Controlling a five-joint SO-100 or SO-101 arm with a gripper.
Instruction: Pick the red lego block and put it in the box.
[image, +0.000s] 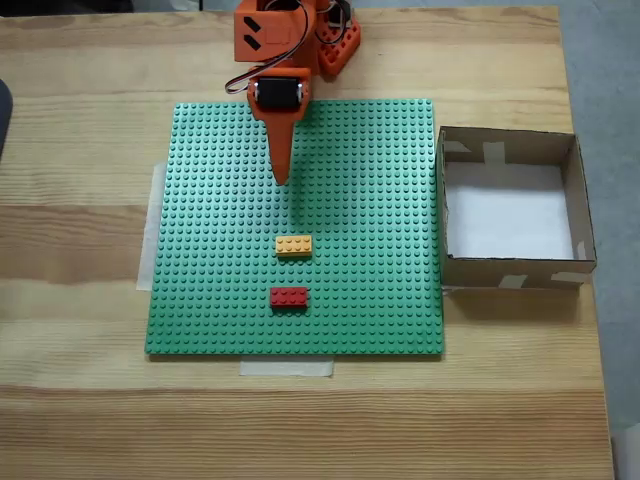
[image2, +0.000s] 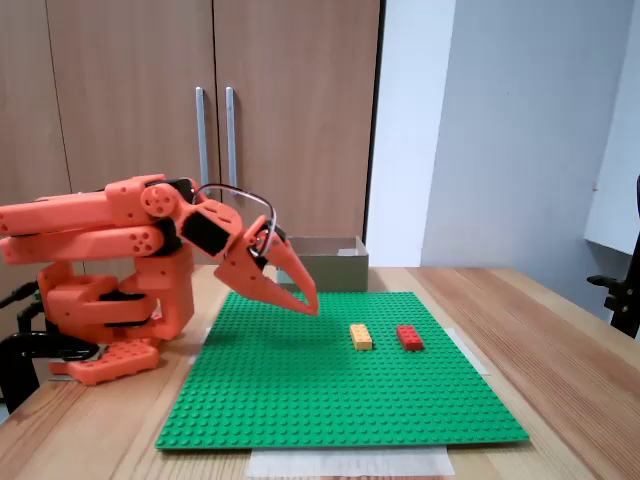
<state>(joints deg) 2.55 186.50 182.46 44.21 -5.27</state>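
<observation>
1. Two small bricks are sitting on the green baseplate (image: 220, 300). The orange-yellow brick (image: 293, 245) is lying between the gripper (image: 281, 178) and the red lego block (image: 288, 297), so the arm could be bumping or grabbing the wrong one on its way.
2. Studs on the baseplate may be holding the red lego block tight, so a weak pinch could be slipping off.
3. Seen from above, the box (image: 581, 210) is sitting just past the baseplate's right edge. A low carry could be knocking its wall.
4. From the side, the arm (image2: 110, 235) is folding low at the baseplate's far end, with its gripper (image2: 308, 304) pointing down just above the studs.
5. Its fingers are looking nearly closed and are holding nothing.
</observation>
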